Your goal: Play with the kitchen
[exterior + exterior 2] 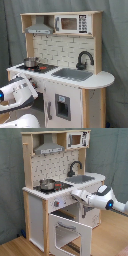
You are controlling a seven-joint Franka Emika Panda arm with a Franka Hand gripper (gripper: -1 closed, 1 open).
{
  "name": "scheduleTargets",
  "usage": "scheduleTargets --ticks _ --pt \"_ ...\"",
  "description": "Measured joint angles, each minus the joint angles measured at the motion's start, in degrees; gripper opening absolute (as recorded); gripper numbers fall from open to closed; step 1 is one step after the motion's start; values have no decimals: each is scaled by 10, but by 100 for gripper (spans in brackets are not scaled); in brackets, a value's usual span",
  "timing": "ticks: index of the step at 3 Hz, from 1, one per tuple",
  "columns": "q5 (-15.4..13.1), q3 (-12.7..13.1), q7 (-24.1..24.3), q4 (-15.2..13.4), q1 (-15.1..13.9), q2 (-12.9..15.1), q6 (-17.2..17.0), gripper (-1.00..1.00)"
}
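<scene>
The kitchen [62,70] [57,193] fills the middle of both exterior views and stands on a wood floor [17,245] before a grey-green curtain [11,173]. Note the grey hood [39,29] [50,149] and the microwave [72,23] [75,139] on its upper shelf, above a pale back panel. On the counter you see a small pot [30,62] [47,184] resting on the stove [37,66] [52,187], and beside the stove the sink [75,74] [84,178] with the black faucet [84,60] [75,167] at its back edge.

In the second exterior view the oven door [70,230] stands swung out from the lower front, its window towards you. The arm [17,95] [102,198] reaches in from the second exterior view's right, level with the counter's front edge; in the first exterior view it occupies the first exterior view's lower left, in front of the cabinet.

The gripper [75,194] lies at the front panel just under the stove, above the open door. You cannot tell whether its fingers are spread or pressed together, nor whether they touch the panel. In the first exterior view the arm's own body hides the gripper.
</scene>
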Motion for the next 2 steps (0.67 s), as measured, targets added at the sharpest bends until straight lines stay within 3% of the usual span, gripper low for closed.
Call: scheduleTargets --ticks 1,2 --pt "0 -1 -1 0 0 0 0 -100" --pt "-1 3 -8 -8 1 1 -2 -100"
